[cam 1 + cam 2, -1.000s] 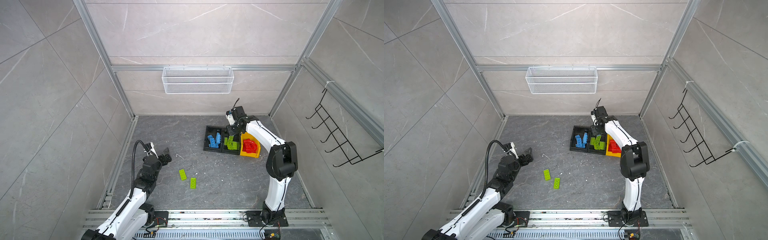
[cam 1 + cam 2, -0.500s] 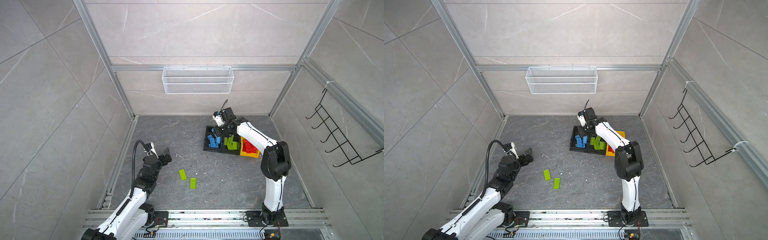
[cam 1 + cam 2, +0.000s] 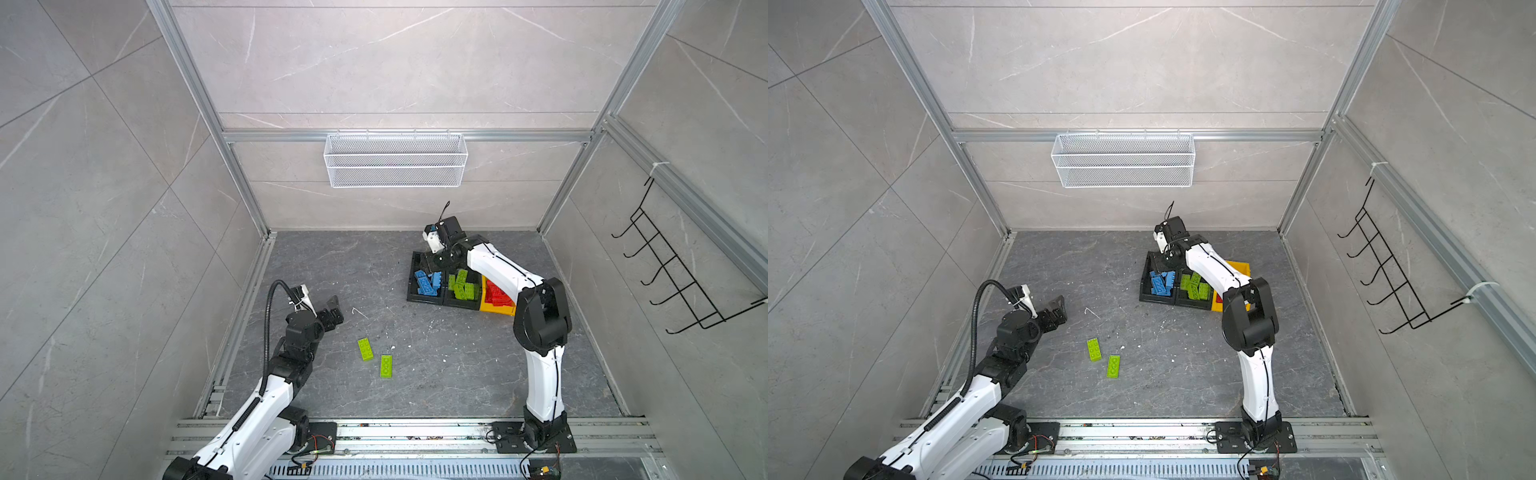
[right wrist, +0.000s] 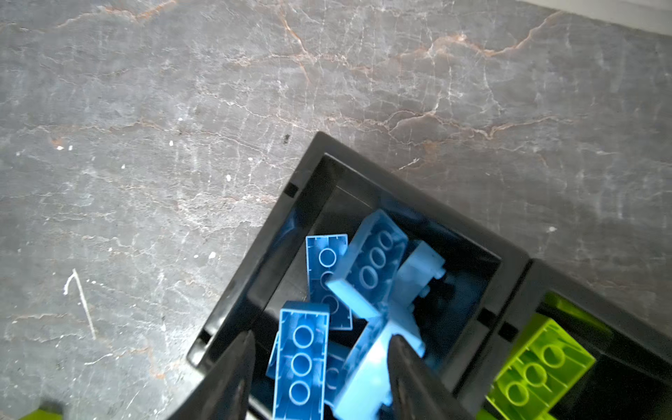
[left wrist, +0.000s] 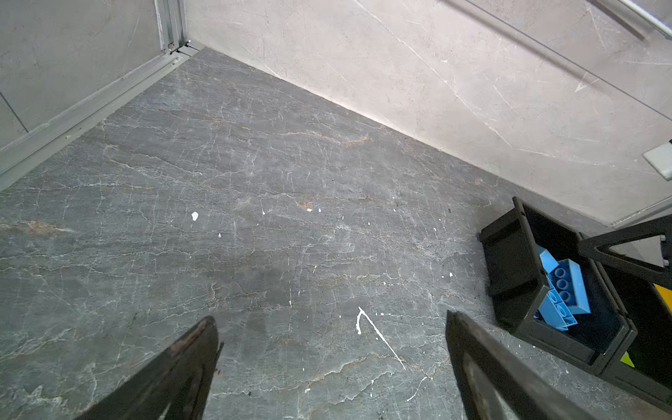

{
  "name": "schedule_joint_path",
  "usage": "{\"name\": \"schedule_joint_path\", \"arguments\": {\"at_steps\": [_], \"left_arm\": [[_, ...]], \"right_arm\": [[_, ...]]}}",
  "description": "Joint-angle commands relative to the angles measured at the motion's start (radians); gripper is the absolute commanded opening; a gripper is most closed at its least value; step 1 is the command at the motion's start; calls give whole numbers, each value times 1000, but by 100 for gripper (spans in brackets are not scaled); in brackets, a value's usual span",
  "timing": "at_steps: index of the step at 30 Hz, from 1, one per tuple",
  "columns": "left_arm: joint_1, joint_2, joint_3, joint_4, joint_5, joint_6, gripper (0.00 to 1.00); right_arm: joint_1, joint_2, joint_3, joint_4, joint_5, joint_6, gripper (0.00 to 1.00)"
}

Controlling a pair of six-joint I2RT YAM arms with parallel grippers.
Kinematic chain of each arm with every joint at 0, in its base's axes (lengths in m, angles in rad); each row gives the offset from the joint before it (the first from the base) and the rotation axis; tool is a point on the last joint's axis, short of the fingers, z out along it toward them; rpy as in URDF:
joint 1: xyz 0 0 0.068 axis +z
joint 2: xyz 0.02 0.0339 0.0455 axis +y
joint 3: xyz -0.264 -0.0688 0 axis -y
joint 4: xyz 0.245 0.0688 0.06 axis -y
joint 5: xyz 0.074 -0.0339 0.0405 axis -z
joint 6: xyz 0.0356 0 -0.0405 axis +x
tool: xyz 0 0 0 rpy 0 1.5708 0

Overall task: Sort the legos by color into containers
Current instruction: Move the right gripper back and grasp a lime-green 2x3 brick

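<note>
Bricks (image 4: 302,356) lie in a black bin (image 4: 262,262) under the right gripper (image 4: 323,334), jaws parted, holding nothing; left gripper (image 5: 330,315) gapes wide.

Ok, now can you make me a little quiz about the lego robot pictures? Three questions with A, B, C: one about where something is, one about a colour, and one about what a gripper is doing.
1. Where are the two loose green legos?
A. Flat on the floor
B. Stacked on each other
C. Held up in the air

2. What colour are the bricks in the black bin under the right gripper?
A. Red
B. Blue
C. Green

3. How is the left gripper?
A. Shut on a brick
B. Open and empty
C. Out of sight

Answers:
1 A: both top views show them lying side by side on the grey floor.
2 B: the right wrist view looks straight down onto blue ones inside it.
3 B: its fingers stand wide apart with only bare floor between them.
</note>
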Motion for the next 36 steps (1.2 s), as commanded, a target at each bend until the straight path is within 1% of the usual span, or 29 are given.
{"name": "schedule_joint_path", "arguments": {"at_steps": [1,2,4,6,9,10,12,15,18,22,26,29,33,36], "left_arm": [[5,-26,7,19,-23,9,99],[5,-27,6,18,-23,10,99],[5,-25,6,20,-28,8,99],[5,-21,6,19,-37,9,99],[7,-24,7,14,-32,5,99],[7,-26,4,15,-35,4,99],[7,-28,-1,18,-44,0,99],[8,-24,1,20,-43,-9,99],[8,-23,2,20,-28,-17,99],[8,-18,1,21,-39,-15,99],[8,-18,2,26,-13,-14,99],[8,-19,0,24,-28,-11,99],[9,-26,2,20,-24,-10,99],[9,-35,-3,19,-21,-10,99]], "right_arm": [[48,-160,-59,5,50,31,61],[68,-203,-97,11,64,57,61],[114,-280,-190,28,46,116,61],[183,-358,-305,54,57,190,61],[326,-465,-503,131,87,322,61],[374,-484,-553,154,99,374,61],[455,-494,-620,148,124,453,61],[583,-473,-680,148,194,541,61],[670,-414,-680,150,207,596,61],[725,-342,-661,186,174,640,61],[745,-265,-638,203,156,656,62],[757,-227,-622,226,141,654,62],[761,-174,-560,178,147,626,62],[761,-151,-536,142,172,617,62]]}}
